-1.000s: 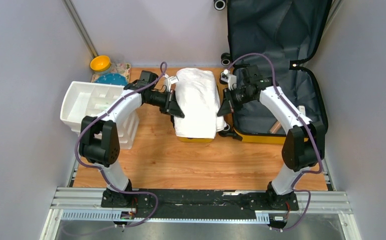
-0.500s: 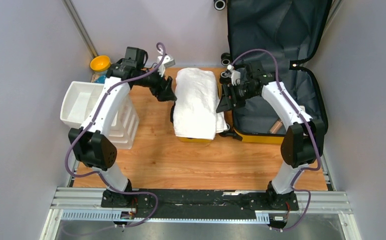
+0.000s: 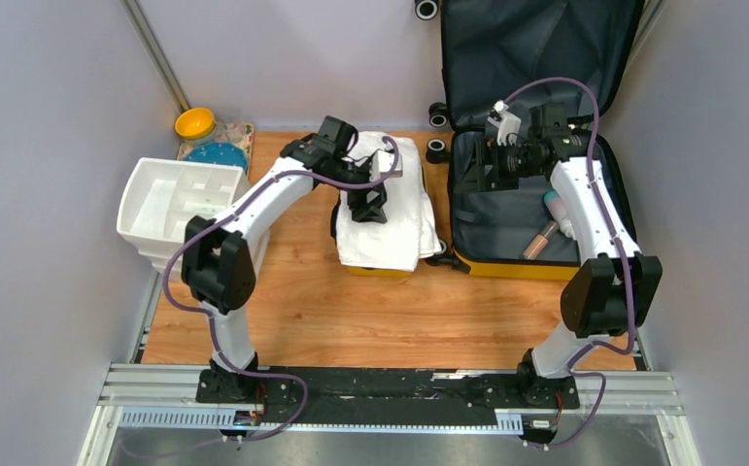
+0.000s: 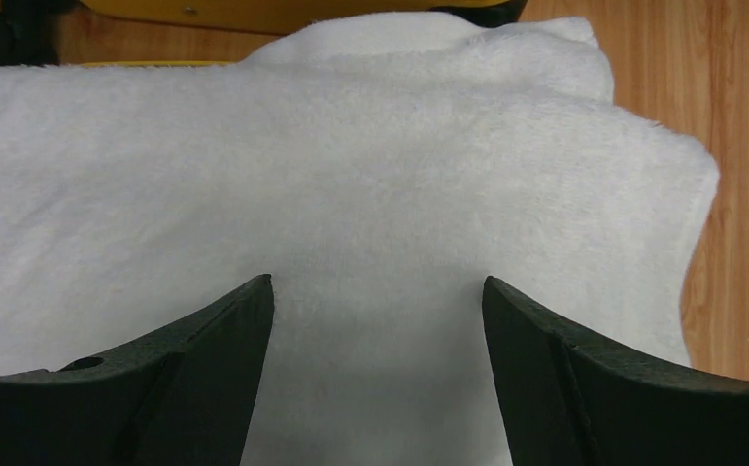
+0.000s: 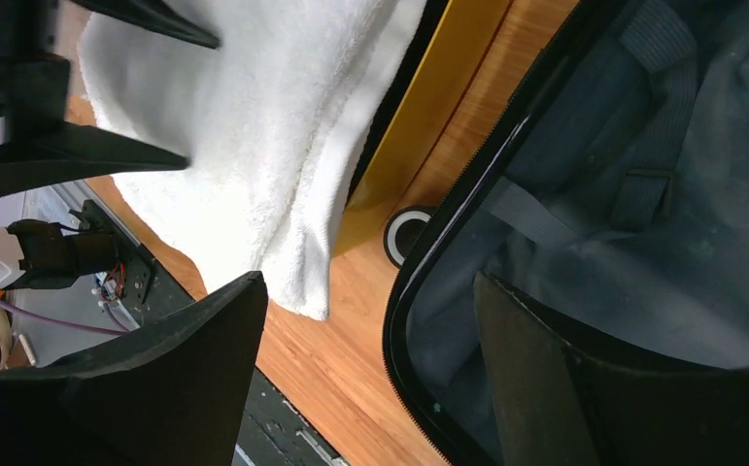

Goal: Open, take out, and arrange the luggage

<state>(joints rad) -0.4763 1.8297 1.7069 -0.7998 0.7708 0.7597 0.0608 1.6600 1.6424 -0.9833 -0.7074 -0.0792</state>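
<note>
White towel point(image 3: 394, 233) overhangs a yellow edge point(image 5: 448, 107) beside the open luggage point(image 3: 506, 218).

Inspection finding: no text, label, brand, number or sign is legible in the overhead view or in either wrist view.
</note>
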